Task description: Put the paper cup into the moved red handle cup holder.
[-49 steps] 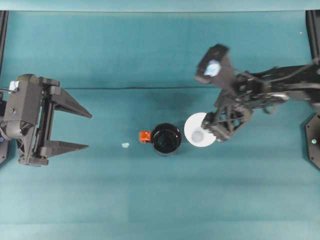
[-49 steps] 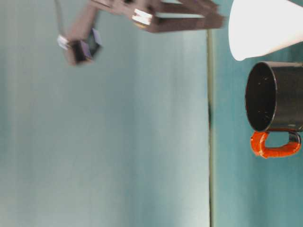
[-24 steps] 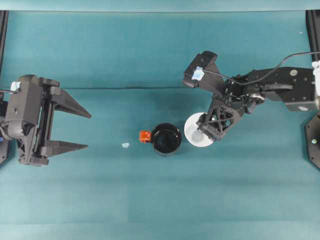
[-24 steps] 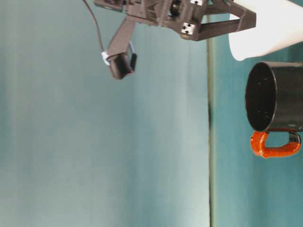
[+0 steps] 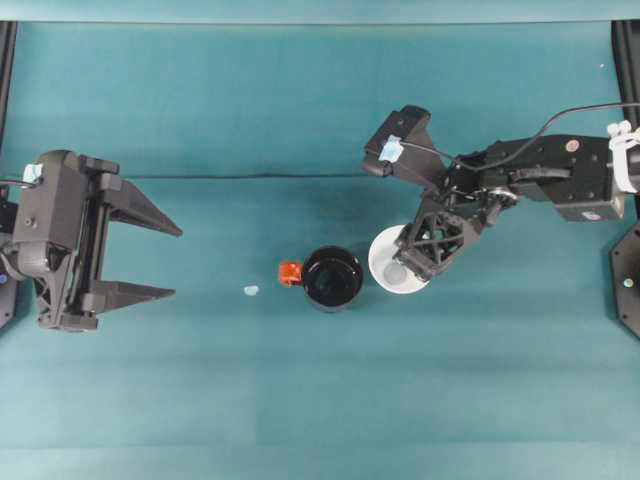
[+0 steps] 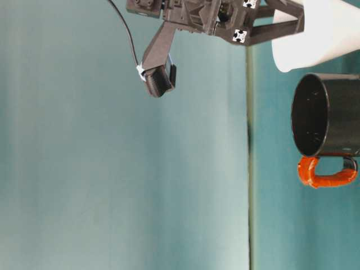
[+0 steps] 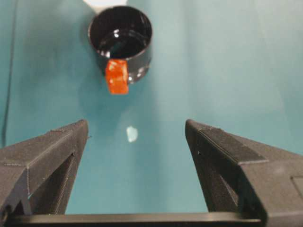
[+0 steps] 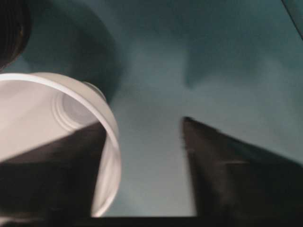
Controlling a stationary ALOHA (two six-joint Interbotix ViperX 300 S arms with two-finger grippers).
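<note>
Beside the red handle cup holder (image 5: 333, 278), white tapered paper cup (image 5: 388, 259)

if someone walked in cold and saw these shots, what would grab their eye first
Probably the glossy black round cup holder with its bright red-orange handle tab, mid-table on the teal cloth, the one warm colour in the scene. Right beside it stands the plain white tapered paper cup, with the right end effector straddling its rim, one finger inside the cup and one outside. At the left edge, the left end effector sits wide open, facing the holder.
</note>
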